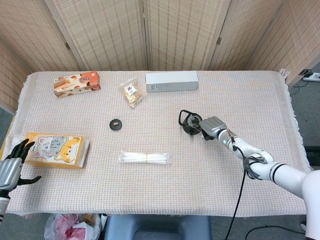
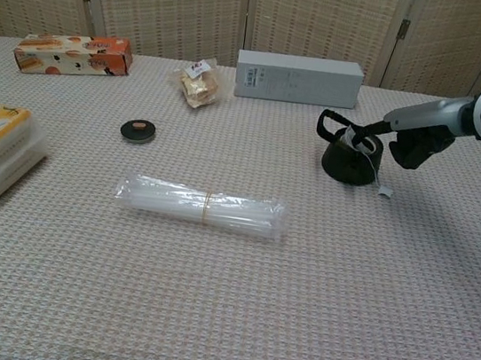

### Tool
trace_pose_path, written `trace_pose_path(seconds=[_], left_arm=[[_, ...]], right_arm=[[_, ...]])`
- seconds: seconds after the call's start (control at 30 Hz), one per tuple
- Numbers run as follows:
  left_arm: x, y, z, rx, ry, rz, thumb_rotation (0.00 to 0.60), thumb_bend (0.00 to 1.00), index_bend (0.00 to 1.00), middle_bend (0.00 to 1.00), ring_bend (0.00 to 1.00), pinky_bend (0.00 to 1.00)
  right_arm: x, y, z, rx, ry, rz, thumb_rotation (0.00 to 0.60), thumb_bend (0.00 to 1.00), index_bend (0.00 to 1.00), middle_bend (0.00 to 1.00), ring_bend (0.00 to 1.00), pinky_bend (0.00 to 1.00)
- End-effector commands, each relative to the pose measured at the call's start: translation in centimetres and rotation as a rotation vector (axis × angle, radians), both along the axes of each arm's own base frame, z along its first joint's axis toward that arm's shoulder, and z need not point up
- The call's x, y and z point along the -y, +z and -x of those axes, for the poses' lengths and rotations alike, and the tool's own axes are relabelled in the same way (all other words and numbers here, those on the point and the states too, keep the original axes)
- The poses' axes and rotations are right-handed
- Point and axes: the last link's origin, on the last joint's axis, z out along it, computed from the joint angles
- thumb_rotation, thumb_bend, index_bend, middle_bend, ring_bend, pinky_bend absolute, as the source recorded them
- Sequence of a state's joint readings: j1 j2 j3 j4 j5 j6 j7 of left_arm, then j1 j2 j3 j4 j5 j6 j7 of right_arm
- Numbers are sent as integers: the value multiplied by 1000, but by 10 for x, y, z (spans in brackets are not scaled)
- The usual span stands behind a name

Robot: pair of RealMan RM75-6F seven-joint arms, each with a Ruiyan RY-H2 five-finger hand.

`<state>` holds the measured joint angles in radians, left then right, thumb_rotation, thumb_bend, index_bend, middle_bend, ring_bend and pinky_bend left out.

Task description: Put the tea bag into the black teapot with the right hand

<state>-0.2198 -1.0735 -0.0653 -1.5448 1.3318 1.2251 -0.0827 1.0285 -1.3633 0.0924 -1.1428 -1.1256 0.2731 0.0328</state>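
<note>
Most of the job looks done to us: the tea bag (image 2: pixel 354 143) sits inside the black teapot (image 2: pixel 348 160), its tag (image 2: pixel 385 191) trailing onto the bench (image 2: pixel 297 286), while the right hand (image 2: pixel 412 141) pokes one finger at the opening, holding nothing we can see.

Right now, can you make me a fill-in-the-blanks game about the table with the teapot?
1. The teapot is colored ____.
2. The robot's ____ hand reaches a finger into the teapot's mouth.
3. The small black lid lies on the ____, apart from the teapot.
4. The box with cats lies near the robot's ____ hand.

Missing words: black; right; table; left
</note>
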Motion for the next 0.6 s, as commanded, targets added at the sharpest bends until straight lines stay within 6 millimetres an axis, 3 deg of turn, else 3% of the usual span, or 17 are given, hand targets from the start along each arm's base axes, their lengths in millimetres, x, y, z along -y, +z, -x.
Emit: trace_pose_path(seconds=[0.03,0.43,0.6], left_arm=[[0,0,0,0,1,0,600,113,0,0,37,285],[-2,0,1,-1,5,4,600,112,0,0,37,285],[-1,-1,-1,-5,-4,5,600,113,0,0,37,284]], right_arm=[[1,-4,1,-11,1,-7,600,1000,99,1000,968,1000],[7,-19,4,-29,-17,-20,600,1000,119,1000,968,1000],[3,-10,0,-2,-3,-11,600,1000,123,1000,968,1000]])
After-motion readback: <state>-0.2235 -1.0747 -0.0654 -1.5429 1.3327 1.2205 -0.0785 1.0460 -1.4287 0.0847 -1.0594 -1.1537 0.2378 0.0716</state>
